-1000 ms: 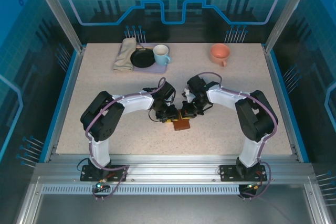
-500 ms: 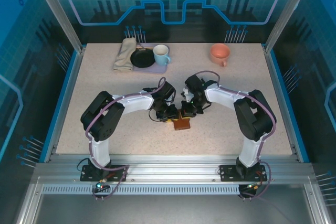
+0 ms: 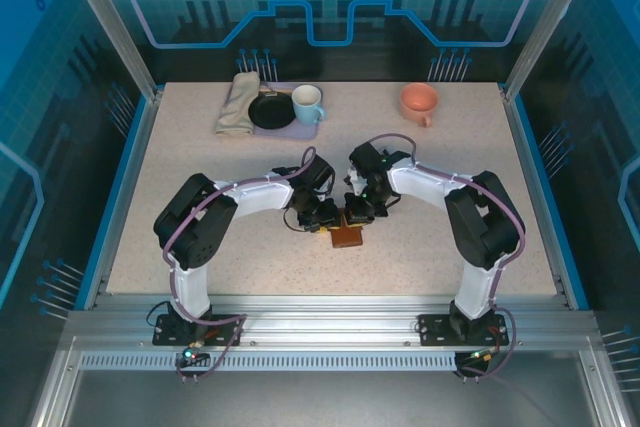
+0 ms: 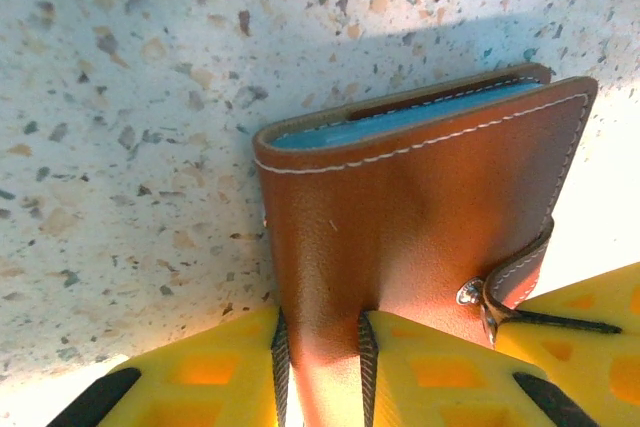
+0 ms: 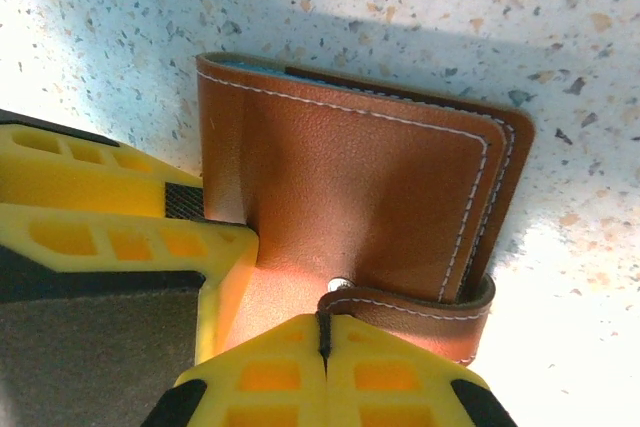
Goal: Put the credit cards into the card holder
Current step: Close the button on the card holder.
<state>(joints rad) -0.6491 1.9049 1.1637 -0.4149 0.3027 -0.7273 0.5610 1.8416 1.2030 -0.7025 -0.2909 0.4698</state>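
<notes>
Left gripper [image 4: 320,347] clamps the folded card holder [image 4: 420,207] from its 10 o'clock side. From 1 o'clock, the right gripper [image 5: 322,347] pinches the snap tab [image 5: 420,312]. A teal edge [image 4: 400,122] shows inside. This looks like the closing step: next, press the snap home squarely.

speckled table [image 3: 450,152] within blue-lit panel walls [image 3: 450,7] and aluminium frame [image 3: 320,319].
</notes>
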